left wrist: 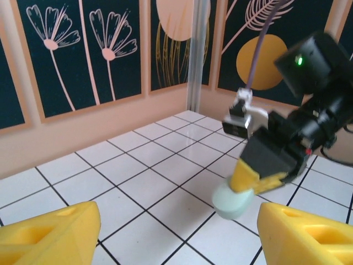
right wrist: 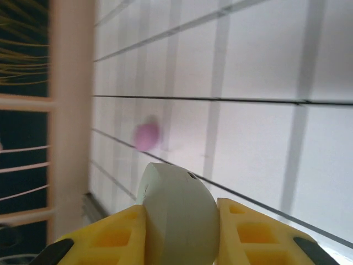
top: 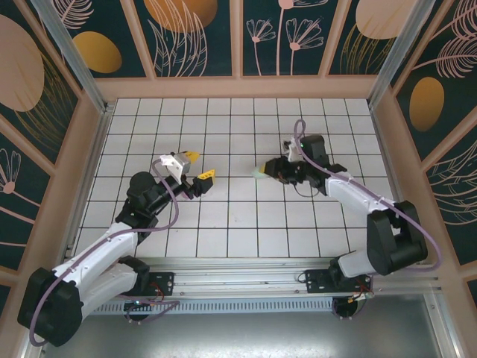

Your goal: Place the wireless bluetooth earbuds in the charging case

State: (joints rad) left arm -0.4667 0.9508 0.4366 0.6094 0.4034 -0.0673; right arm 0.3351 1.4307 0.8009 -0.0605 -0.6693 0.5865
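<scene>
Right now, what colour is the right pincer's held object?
Pale mint green object; left wrist view.

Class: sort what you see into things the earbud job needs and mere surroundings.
Job: mint charging case, gripped by right gripper; blurred pink earbud; open left gripper.
Surroundings: white tiled table; flower-patterned walls.

The floor (top: 223, 216) is white tile with a dark grid; the walls (top: 195, 37) are dark teal panels with pale pink flowers and orange ovals. The left gripper (top: 200, 165) and right gripper (right wrist: 179, 232) are yellow-tipped, the charging case (left wrist: 233, 200) is pale mint, and a blurred earbud (right wrist: 146, 136) is pink-purple.
</scene>
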